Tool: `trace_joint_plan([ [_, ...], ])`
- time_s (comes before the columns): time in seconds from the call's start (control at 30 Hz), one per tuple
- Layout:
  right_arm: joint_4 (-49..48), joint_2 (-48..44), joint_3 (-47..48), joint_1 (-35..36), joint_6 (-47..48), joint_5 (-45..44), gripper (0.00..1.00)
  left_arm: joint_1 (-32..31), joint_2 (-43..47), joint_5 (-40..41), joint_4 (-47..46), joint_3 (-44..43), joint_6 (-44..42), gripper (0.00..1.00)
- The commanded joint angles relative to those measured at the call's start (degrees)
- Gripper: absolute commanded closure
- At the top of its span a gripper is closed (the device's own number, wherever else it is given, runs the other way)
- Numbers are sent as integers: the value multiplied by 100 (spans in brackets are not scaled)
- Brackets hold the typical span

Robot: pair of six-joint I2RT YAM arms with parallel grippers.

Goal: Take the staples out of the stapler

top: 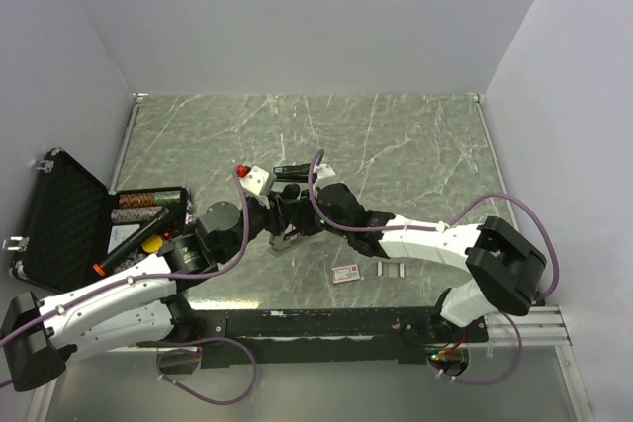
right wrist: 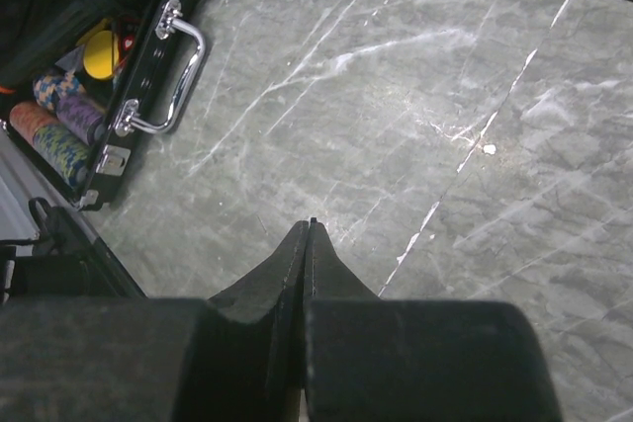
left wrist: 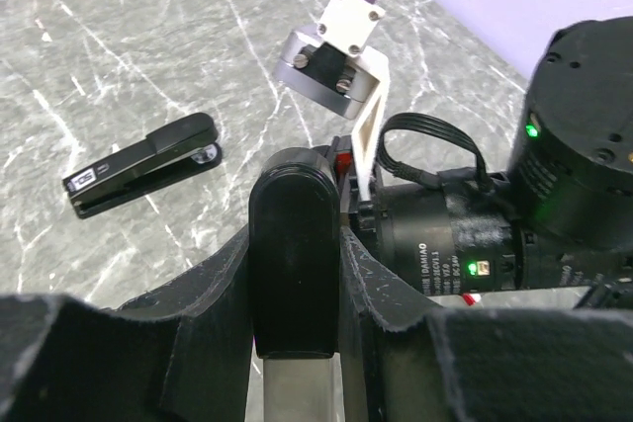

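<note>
My left gripper (left wrist: 295, 274) is shut on a black stapler (left wrist: 292, 244) with a silvery metal part below it, held above the table. In the top view this gripper (top: 275, 214) meets my right gripper (top: 292, 224) at mid-table. My right gripper (right wrist: 309, 229) is shut above bare marble; a tiny dark tip shows between its fingertips and I cannot tell what it is. Silvery staples (top: 391, 269) lie in short strips near the front edge. A second black stapler (left wrist: 143, 163) lies shut on the table (top: 294, 169).
A small red-and-white box (top: 346, 275) lies left of the staples. An open black case (top: 69, 219) with coloured chips stands at the left, its handle (right wrist: 173, 71) in the right wrist view. The right arm's wrist motor (left wrist: 584, 155) is close to my left gripper.
</note>
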State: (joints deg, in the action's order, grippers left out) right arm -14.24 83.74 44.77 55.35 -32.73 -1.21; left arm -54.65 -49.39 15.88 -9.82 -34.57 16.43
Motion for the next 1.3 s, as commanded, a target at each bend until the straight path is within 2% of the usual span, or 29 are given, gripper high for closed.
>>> trace_joint_plan([
  [0.0, 0, 80, -39, 388, 127, 560, 100, 148, -36, 1233, -1179, -164, -210, 99],
  [0.6, -9, 90, -135, 661, 12, 658, 100, 148, -440, 1901, -1698, -358, -561, 99],
  [1.27, 290, -1159, -742, 854, -5, 139, 100, 130, 122, 1875, -1391, -226, -403, 99],
])
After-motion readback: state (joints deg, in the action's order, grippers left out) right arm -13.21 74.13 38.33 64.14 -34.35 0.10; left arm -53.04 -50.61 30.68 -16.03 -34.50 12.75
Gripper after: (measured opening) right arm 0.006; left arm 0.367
